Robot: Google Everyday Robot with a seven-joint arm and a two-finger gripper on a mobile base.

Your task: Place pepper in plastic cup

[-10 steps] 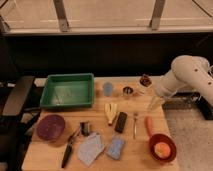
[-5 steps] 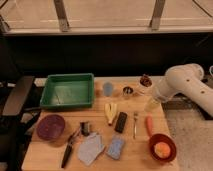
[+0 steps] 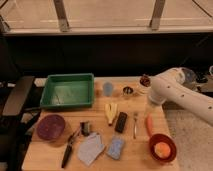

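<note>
Pepper (image 3: 149,124), likely light and slick, lies near your gripper (image 3: 149,106) (its state cannot be told); pinch it mid-length.

The table (image 3: 102,162) is pale wood, matt. The tray (image 3: 67,80) looks like green plastic with a slight gloss. The plastic cup (image 3: 108,89) is blue-grey and translucent; the metal cup (image 3: 128,91) beside it is shiny. The pepper (image 3: 149,125) has smooth orange-red skin. The bowl (image 3: 152,146) is red and glossy, the plate (image 3: 51,127) dark and matt. The cloth (image 3: 91,148) is grey and soft-looking. The fork (image 3: 135,125) is thin metal. The arm (image 3: 185,100) wears a smooth white shell, and its pale gripper (image 3: 150,106) hangs just above the pepper, near the table's right edge
</note>
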